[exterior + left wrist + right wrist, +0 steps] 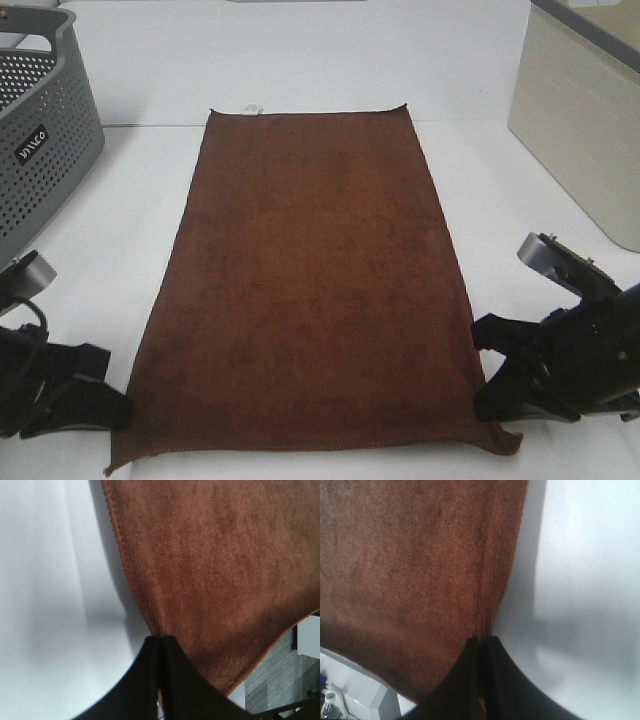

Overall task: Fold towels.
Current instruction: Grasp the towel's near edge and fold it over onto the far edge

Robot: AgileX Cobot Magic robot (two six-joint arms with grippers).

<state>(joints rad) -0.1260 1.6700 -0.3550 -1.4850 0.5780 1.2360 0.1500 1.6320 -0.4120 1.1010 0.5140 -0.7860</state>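
The dark reddish-brown towel [310, 280] lies flat and lengthwise on the white table, a small white tag [252, 108] on its far short edge. At the near left corner, my left gripper [122, 412] is shut on the towel's long edge [150, 625], the black fingers [172, 680] pressed together with cloth pinched between them. My right gripper [482, 392] is shut the same way on the near right edge [487, 625], its fingers [465, 680] closed on the hem. In both wrist views the towel rises slightly to the grip.
A grey perforated basket [35, 130] stands at the far left. A beige bin [585, 120] stands at the far right. The white table [520, 200] shows bare on both sides of the towel and beyond its far edge.
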